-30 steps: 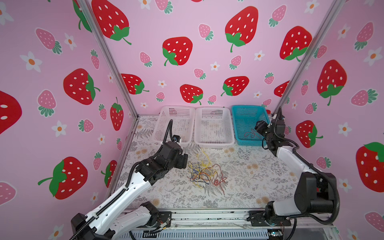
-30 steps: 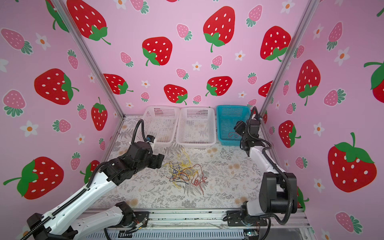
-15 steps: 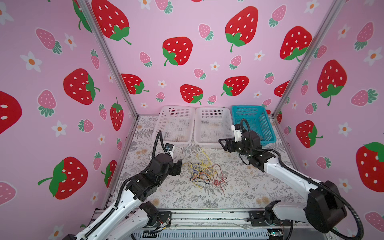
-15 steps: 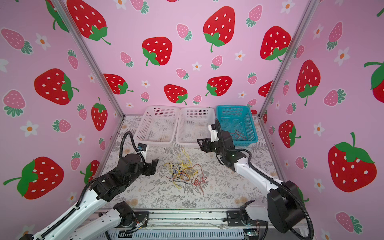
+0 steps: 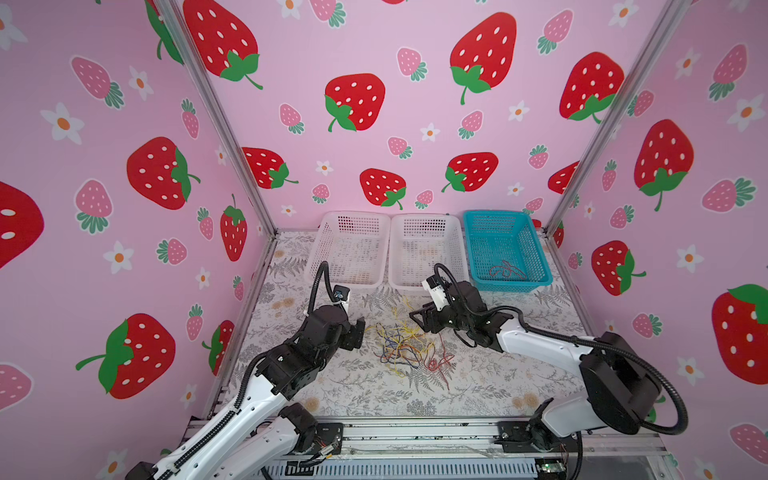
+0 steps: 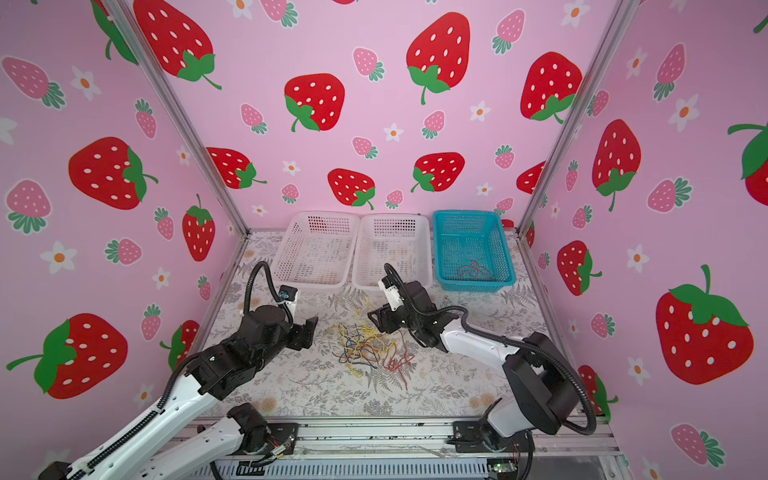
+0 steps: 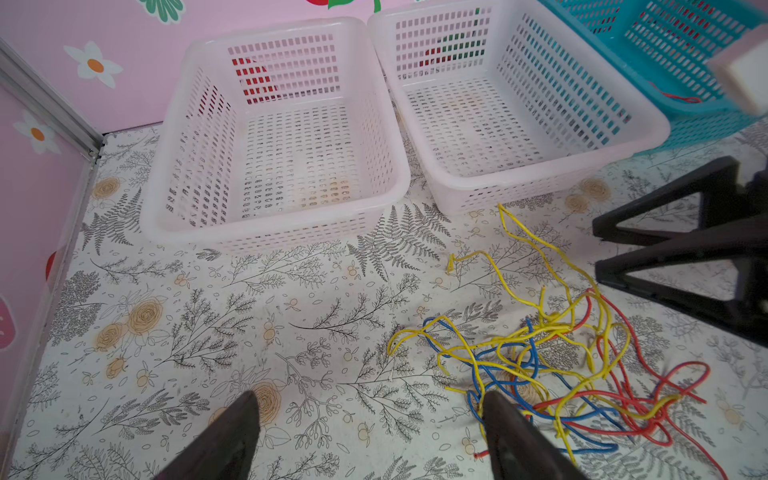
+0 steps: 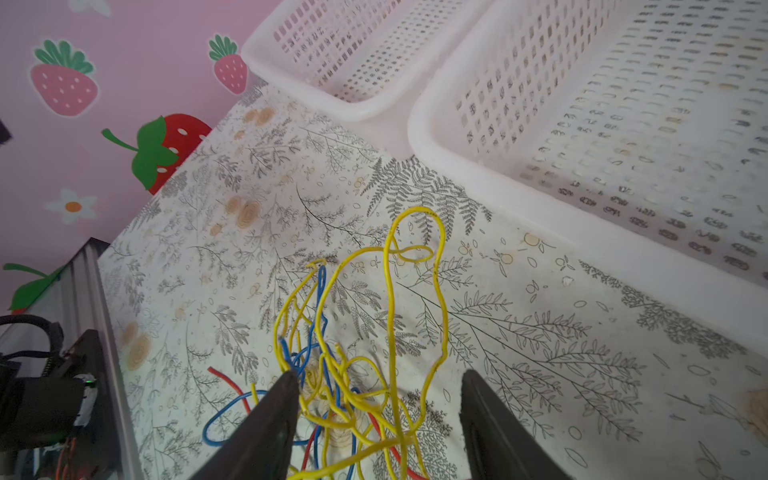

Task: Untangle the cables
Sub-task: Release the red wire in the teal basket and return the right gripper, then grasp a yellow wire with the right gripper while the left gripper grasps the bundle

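The cables (image 5: 405,349) (image 6: 365,347) are a loose tangle of thin yellow, blue and red wires on the patterned table. My left gripper (image 5: 359,332) (image 6: 309,332) is open at the tangle's left edge. In the left wrist view (image 7: 370,399) one of its fingers (image 7: 498,419) overlaps the nearest blue and yellow strands (image 7: 540,353). My right gripper (image 5: 419,318) (image 6: 376,318) is open at the tangle's far edge. In the right wrist view (image 8: 380,376) yellow loops (image 8: 353,374) show between its fingers, ungripped.
Three baskets stand along the back wall: two white ones (image 5: 347,283) (image 5: 424,286) and a blue one (image 5: 509,286) holding a red cable (image 5: 505,270). Pink strawberry walls enclose the table on three sides. The right gripper (image 7: 598,245) shows in the left wrist view.
The right arm swung from over the blue basket down and left to the tangle. The left arm barely moved, its gripper staying near the tangle's left edge.
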### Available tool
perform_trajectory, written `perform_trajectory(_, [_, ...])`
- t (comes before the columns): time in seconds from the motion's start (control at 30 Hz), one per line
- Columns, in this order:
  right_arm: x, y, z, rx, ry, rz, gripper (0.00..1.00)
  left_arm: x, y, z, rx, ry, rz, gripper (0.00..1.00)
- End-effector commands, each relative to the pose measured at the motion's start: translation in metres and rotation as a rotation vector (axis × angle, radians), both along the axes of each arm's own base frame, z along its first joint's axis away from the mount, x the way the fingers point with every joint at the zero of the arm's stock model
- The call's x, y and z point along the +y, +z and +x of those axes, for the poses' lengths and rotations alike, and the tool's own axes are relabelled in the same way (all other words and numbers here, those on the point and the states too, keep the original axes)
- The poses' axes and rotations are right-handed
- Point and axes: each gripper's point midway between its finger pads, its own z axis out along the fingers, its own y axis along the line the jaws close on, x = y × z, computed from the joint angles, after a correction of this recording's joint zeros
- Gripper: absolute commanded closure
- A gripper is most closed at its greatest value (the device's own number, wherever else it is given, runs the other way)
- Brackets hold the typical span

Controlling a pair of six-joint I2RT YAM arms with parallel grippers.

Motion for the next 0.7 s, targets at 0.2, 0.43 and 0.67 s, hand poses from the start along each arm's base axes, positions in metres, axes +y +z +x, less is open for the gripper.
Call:
perform_trajectory(0.2, [0.014,-0.017,0.020,-0.052,-0.021,-0.082,0.41,-0.002,0.002,0.002,-0.010,-0.010,0.006,0.14])
perform_trajectory(0.43, [0.020,-0.021,0.021,-0.059,-0.018,-0.086,0.62,-0.003,-0.002,0.003,0.002,-0.017,0.012,0.14])
perform_trajectory(0.67, [0.022,-0.002,0.011,-0.111,0.013,-0.048,0.85,-0.006,-0.003,0.002,0.008,-0.028,0.011,0.14])
